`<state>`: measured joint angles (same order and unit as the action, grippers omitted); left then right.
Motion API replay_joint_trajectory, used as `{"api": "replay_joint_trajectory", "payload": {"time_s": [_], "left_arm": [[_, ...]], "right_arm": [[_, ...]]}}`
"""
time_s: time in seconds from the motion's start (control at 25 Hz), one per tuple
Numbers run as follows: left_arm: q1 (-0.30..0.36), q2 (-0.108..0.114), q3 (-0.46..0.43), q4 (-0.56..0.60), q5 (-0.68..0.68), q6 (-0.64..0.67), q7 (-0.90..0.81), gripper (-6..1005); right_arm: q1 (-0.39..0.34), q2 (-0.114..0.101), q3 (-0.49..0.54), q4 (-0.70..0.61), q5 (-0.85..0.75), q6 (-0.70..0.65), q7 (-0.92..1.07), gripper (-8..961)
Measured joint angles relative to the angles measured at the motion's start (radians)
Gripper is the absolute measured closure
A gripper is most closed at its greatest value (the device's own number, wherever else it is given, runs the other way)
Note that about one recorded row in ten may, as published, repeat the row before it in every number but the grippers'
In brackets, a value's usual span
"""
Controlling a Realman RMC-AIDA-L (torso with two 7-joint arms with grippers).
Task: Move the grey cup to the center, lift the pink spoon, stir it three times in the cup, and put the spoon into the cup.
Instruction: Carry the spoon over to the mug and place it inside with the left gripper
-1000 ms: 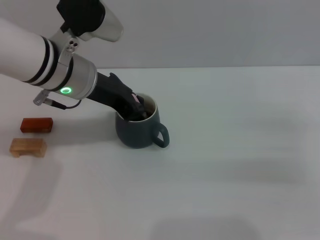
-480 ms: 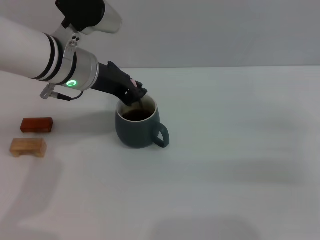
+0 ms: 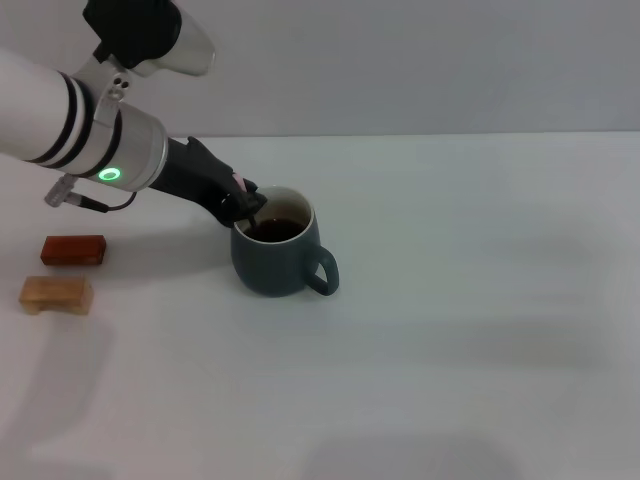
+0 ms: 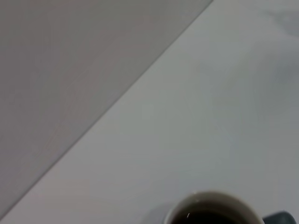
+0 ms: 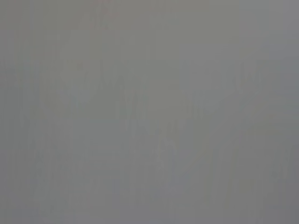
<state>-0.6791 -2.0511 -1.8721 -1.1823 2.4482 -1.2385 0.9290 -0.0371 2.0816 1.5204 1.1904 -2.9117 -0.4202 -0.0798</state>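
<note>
Back toward the robot's left goes the left gripper (image 3: 243, 205), dropping from above the far rim a moment ago to the near-left lip of the grey cup (image 3: 277, 255) now. Pinched between its fingers is the pink spoon (image 3: 252, 208), just a sliver of pink showing at the fingertips, the shaft slanting from there into the dark liquid. By my judgement the cup already sits roughly central and stirring is under way, though how many of the 3 turns are done I can't say; letting go of the spoon remains. Spoon bowl is hidden below the rim. Right gripper isn't in sight, its wrist view blank grey.
</note>
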Motion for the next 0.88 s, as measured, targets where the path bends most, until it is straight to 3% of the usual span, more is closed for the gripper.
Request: {"api": "replay_joint_trajectory", "payload": {"time_s": [0.4,0.88], "left_arm": [[0.019,-0.007,0.005,-0.051,-0.030,-0.085,0.003,855],[-0.017,-0.009,0.020,0.030,-0.072,0.066,0.003,855]], "right_arm": [[0.001,0.000,-0.012,0.000,0.000,-0.003,0.000,955],[-0.001,0.000,-0.012,0.002,0.000,-0.003,0.000,955]]}}
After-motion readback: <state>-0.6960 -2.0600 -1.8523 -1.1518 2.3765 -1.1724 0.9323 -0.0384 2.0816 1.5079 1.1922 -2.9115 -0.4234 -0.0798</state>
